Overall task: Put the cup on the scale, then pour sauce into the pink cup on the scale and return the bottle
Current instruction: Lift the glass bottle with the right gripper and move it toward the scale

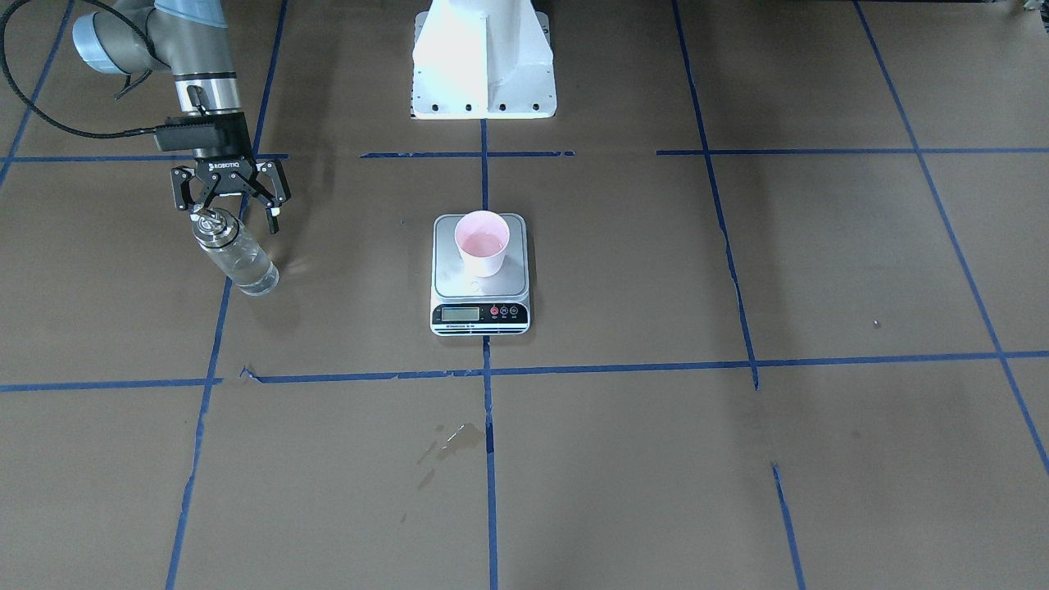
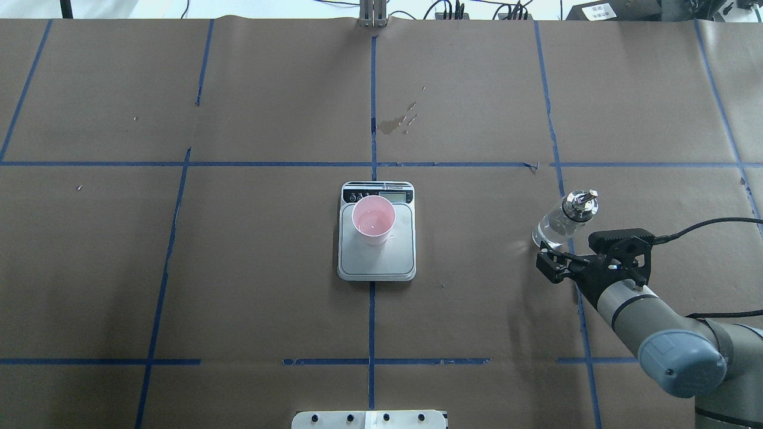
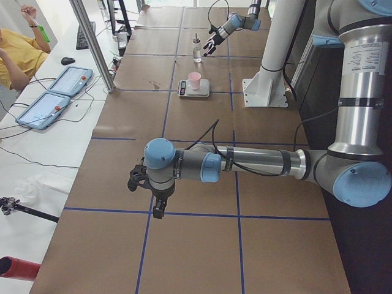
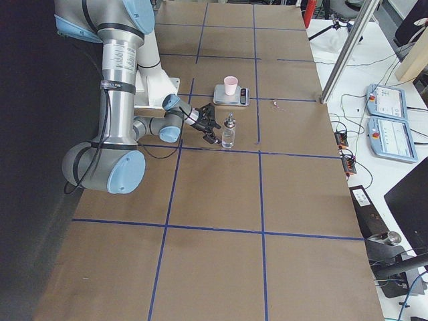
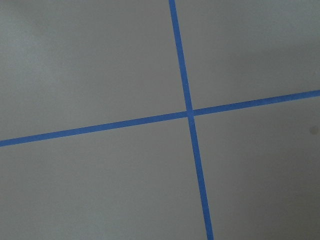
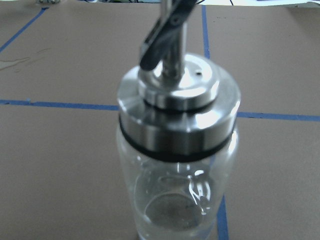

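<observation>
On the bench (image 1: 737, 451), near the middle, sits the scale (image 1: 459, 285), and the little pink cup (image 1: 482, 242) stands upright on its silver top, near its middle. There is a bit of liquid in the bottom of the cup. The scale's black strip with the screen faces away from the robot. Far off on the robot's right side stands the glass bottle (image 1: 238, 258), upright just beside a blue tape line (image 1: 215, 336), well apart from the scale. A little clear sauce (image 6: 175, 215) sits low inside it, and its shiny metal top (image 6: 177, 112) fills the right wrist view. The right end effector (image 1: 232, 217) is just beside the bottle, up by its top, with its two fingers spread wide and nothing held between them. It does not seem to touch the glass. The left end effector (image 3: 136, 180) hangs low over a bare part of the bench, far from the scale, and its fingers are wide open. A small wet mark (image 1: 455, 438) lies on the bench past the scale.
</observation>
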Controlling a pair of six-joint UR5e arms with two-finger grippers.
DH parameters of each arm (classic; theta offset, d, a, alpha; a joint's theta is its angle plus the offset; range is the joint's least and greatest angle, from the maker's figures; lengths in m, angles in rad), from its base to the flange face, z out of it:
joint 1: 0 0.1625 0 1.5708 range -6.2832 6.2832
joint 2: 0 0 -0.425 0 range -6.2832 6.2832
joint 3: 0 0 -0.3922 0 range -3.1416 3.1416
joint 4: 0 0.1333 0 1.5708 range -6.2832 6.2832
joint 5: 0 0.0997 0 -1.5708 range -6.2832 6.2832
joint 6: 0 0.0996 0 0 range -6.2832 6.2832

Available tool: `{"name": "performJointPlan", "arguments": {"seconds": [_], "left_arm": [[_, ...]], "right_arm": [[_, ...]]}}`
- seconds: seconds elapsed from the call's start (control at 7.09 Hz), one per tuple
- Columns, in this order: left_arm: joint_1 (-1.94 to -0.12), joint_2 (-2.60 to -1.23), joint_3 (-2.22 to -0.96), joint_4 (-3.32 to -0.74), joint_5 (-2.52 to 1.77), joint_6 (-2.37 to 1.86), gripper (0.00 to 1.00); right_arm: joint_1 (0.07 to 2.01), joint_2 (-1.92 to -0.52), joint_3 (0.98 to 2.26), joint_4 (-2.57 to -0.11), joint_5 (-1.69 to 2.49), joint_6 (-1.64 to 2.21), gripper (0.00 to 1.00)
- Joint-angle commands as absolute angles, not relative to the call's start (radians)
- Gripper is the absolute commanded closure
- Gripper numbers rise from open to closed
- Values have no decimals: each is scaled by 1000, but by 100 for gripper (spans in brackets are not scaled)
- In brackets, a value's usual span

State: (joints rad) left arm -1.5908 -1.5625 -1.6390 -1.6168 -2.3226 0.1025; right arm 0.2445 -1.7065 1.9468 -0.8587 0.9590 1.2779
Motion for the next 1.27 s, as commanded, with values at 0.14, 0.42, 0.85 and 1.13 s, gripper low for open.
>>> {"name": "performJointPlan", "arguments": {"seconds": [0.14, 0.42, 0.85, 1.13], "left_arm": [[-1589, -1568, -1638, -1617, -2330, 101, 0], [-1589, -1569, -1638, -1617, -2332, 101, 0], [-1589, -1571, -1638, -1617, -2332, 101, 0], [-1589, -1571, -1637, -1617, -2332, 101, 0]], "right_arm": [[299, -1654, 1916, -859, 962, 1218, 0], [320, -1638, 1914, -861, 966, 1198, 0], [322, -1634, 1893, -858, 960, 1198, 1], [327, -1634, 1890, -856, 957, 1200, 99]]}}
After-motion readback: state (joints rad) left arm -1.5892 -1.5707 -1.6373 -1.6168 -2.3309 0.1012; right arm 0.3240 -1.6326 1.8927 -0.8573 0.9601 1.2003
